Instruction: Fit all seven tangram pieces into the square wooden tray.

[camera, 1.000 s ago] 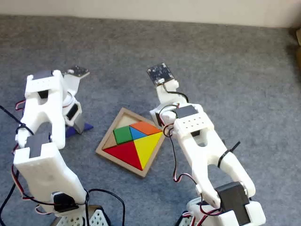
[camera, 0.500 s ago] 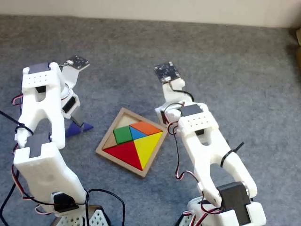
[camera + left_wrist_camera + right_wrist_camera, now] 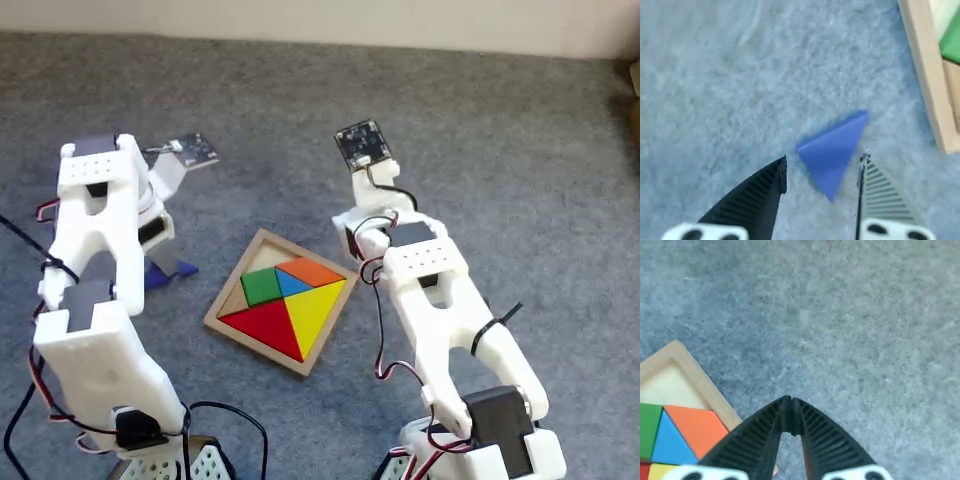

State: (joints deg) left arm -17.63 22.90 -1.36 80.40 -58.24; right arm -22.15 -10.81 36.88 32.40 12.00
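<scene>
1. Inside, the square wooden tray (image 3: 231, 298) held five coloured pieces (image 3: 285, 302).
2. The left wrist view showed a blue triangle (image 3: 832, 150) on the carpet (image 3: 715, 75), beside the tray, between the left gripper's (image 3: 823, 158) spread fingers.
3. The right gripper's (image 3: 791, 401) fingers were pressed together.

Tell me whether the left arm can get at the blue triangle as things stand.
Probably yes. The left arm is right above the blue triangle, its jaws open on either side of it with nothing between. The piece lies on bare carpet, apart from the wooden tray.
</scene>
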